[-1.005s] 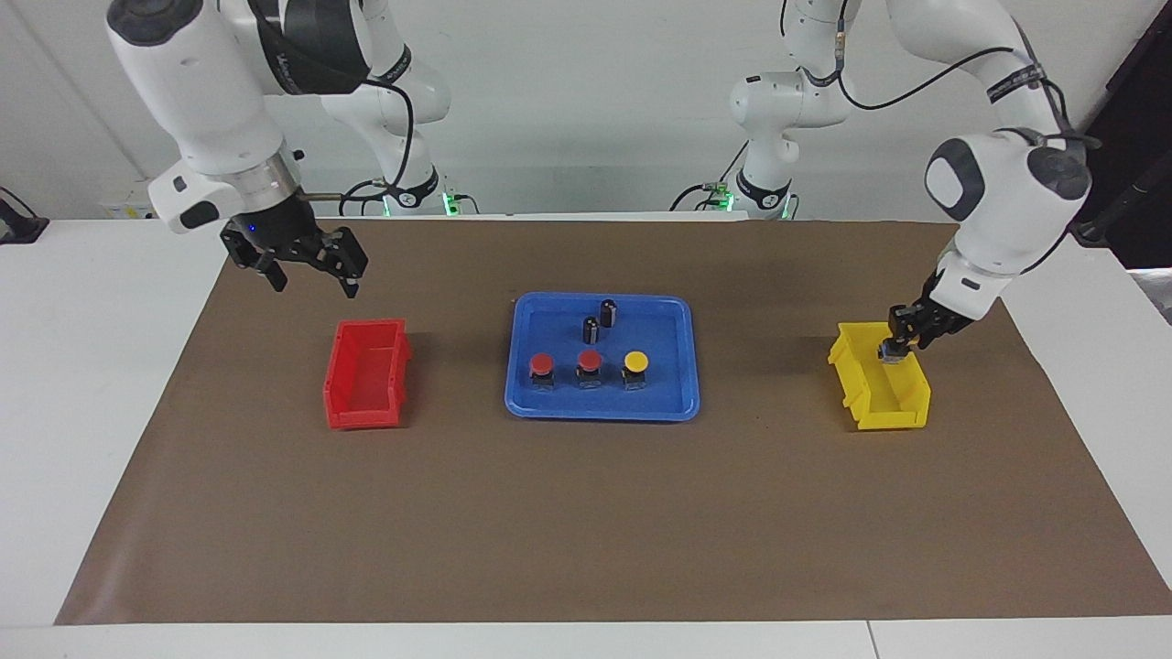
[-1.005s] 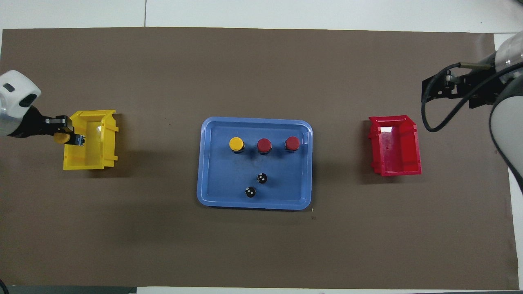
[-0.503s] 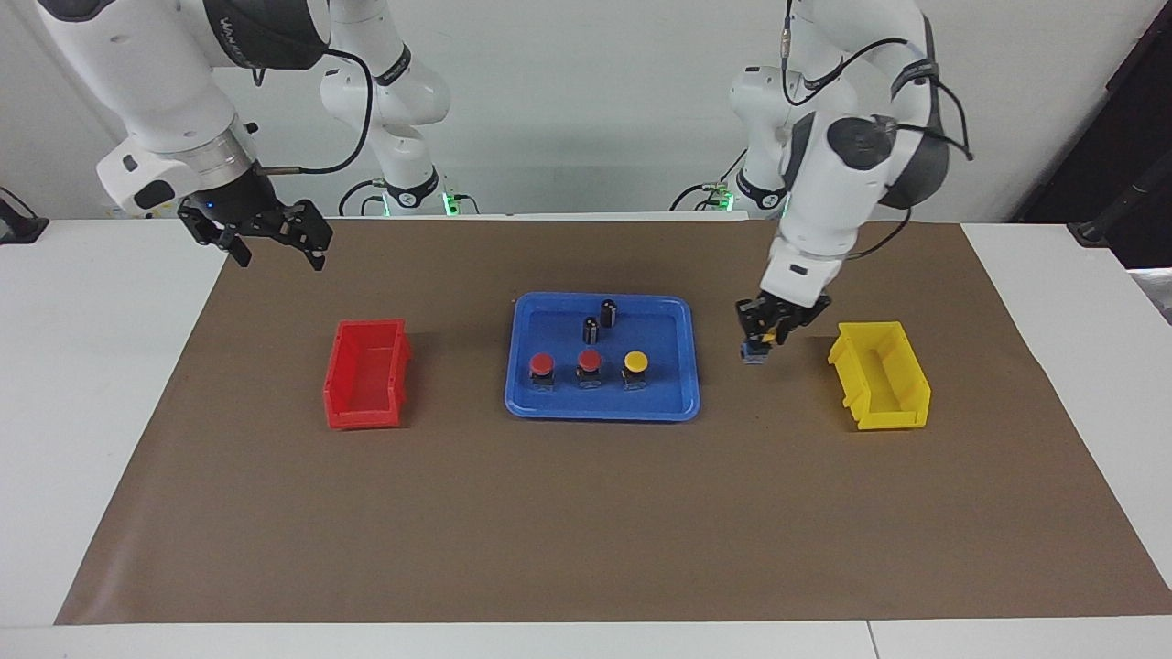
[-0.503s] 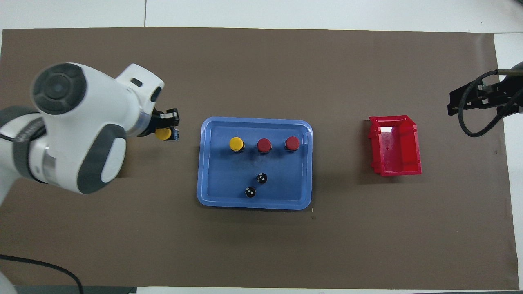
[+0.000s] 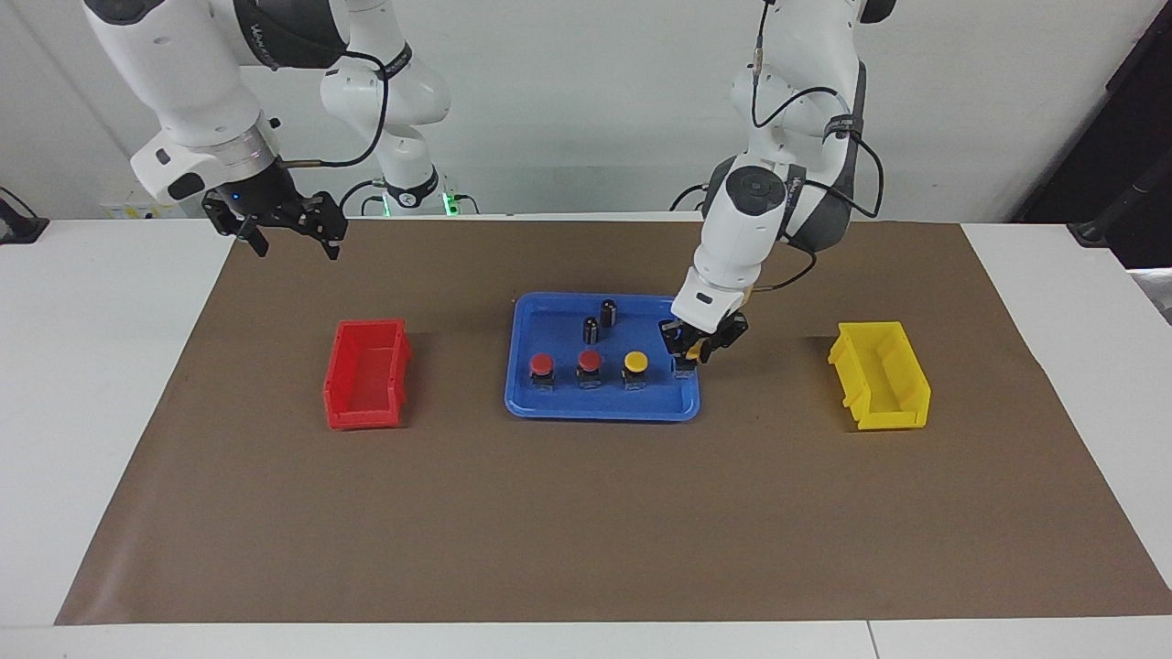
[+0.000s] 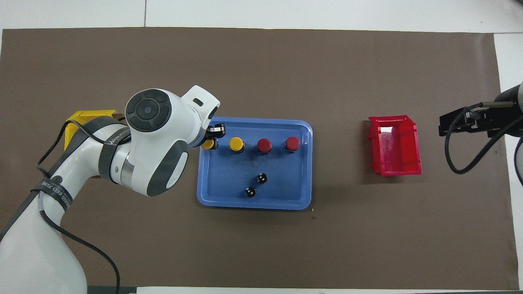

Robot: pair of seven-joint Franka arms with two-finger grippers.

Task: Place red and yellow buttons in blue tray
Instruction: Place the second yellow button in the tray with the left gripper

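Note:
The blue tray (image 5: pixel 600 414) (image 6: pixel 222 175) lies mid-mat. Two red buttons (image 5: pixel 541 366) (image 6: pixel 292 143), (image 5: pixel 589 362) (image 6: pixel 264 145) and one yellow button (image 5: pixel 634 363) (image 6: pixel 236 143) stand in a row in it. My left gripper (image 5: pixel 689 355) (image 6: pixel 212 139) is shut on a second yellow button (image 5: pixel 693 351) (image 6: pixel 207 144), low over the tray's end toward the left arm, in line with that row. I cannot tell whether its base touches the tray floor. My right gripper (image 5: pixel 293 243) (image 6: pixel 445 124) hangs open with nothing in it, above the mat's edge at the right arm's end.
Two small dark cylinders (image 5: pixel 608 312) (image 6: pixel 250 192), (image 5: pixel 591 329) (image 6: pixel 262 178) stand in the tray, nearer to the robots than the buttons. A red bin (image 5: pixel 364 372) (image 6: pixel 394 145) sits toward the right arm's end. A yellow bin (image 5: pixel 881 375) (image 6: pixel 88 116) sits toward the left arm's end, mostly covered by the left arm in the overhead view.
My left gripper carried the yellow button from the yellow bin across the mat to over the tray's end. My right gripper drew away from the red bin toward the robots.

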